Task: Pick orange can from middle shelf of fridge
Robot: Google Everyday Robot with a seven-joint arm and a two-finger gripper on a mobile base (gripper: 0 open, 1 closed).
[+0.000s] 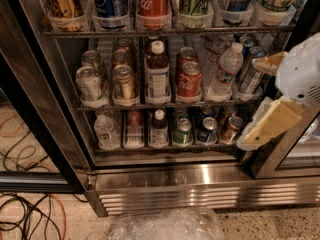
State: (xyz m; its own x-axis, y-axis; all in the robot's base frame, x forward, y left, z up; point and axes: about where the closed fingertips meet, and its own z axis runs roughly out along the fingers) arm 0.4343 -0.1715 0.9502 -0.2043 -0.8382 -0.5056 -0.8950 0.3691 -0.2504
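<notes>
The orange can (124, 84) is standing upright at the front of the second lane from the left on the middle shelf (141, 105) of the fridge (200, 176). It is sitting between a pale silver-green can (90, 84) on its left and a dark bottle (157, 74) on its right, with a red Coca-Cola can (189, 80) one lane further along. The gripper (252, 104) is hovering at the fridge's right edge, well apart from the orange can, its two fingers spread wide and grasping nothing.
</notes>
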